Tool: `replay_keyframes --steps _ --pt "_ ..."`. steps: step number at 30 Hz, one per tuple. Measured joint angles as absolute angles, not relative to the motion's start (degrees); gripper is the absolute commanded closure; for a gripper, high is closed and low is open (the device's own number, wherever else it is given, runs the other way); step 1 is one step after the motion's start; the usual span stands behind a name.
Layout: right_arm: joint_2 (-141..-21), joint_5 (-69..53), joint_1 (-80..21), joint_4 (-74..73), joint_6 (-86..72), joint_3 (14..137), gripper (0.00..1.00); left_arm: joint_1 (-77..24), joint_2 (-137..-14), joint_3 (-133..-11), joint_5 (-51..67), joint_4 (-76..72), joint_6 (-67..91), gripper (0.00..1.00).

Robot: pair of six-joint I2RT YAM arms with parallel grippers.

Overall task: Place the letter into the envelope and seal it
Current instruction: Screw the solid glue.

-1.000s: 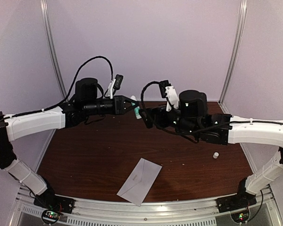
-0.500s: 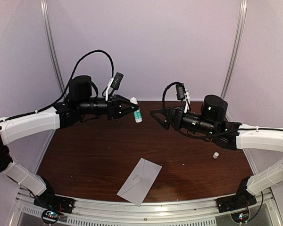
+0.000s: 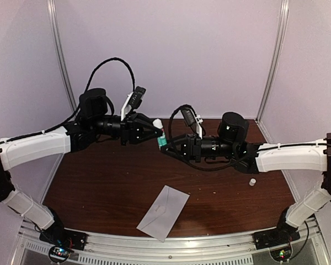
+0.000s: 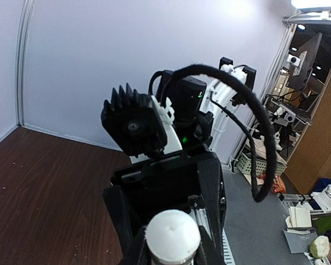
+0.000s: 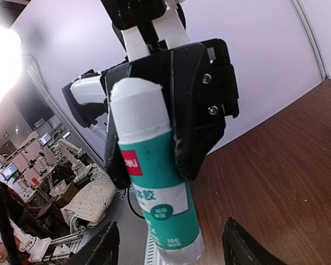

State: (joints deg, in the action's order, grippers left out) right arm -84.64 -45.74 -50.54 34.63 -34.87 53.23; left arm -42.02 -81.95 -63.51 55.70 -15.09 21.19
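Observation:
The pale grey envelope lies flat near the table's front edge with its V-seam up. The letter is out of view. High over the back of the table my left gripper is shut on a white-and-teal glue stick, which hangs tilted. In the right wrist view the left gripper's black fingers clamp the glue stick on its upper body. My right gripper stands open, one jaw on each side of the stick's lower end, apart from it. In the left wrist view the stick's white end fills the bottom.
A small white cap stands on the brown table at the right. Lilac walls with metal posts close the back and sides. Both arms reach toward each other over the table's far half.
The right arm has swung left and brought its gripper up to the glue stick, and its jaws have narrowed. The left gripper still holds the stick in about the same place.

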Motion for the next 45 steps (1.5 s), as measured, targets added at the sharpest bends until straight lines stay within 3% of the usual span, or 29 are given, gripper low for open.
replay_keyframes --steps 7,18,29,37,45 --pt "-85.6 -49.5 -51.1 38.0 -36.6 53.4 0.56 -42.1 -82.0 -63.4 57.8 -16.2 21.7 0.87" --pt "-86.7 -52.1 -51.0 41.1 -39.0 53.4 0.68 -42.5 -81.9 -63.4 59.4 -17.1 22.5 0.88" --pt "-86.7 -53.8 -51.0 42.9 -38.3 53.3 0.92 -42.6 -81.3 -63.4 59.9 -17.4 24.4 0.88" --pt "-86.4 -52.4 -51.0 41.3 -36.9 53.3 0.99 -42.6 -81.3 -63.4 59.1 -16.7 24.0 0.89" --pt "-83.4 -41.8 -51.1 26.5 -29.7 56.4 1.00 -42.0 -81.1 -63.4 51.9 -14.2 23.1 0.90"
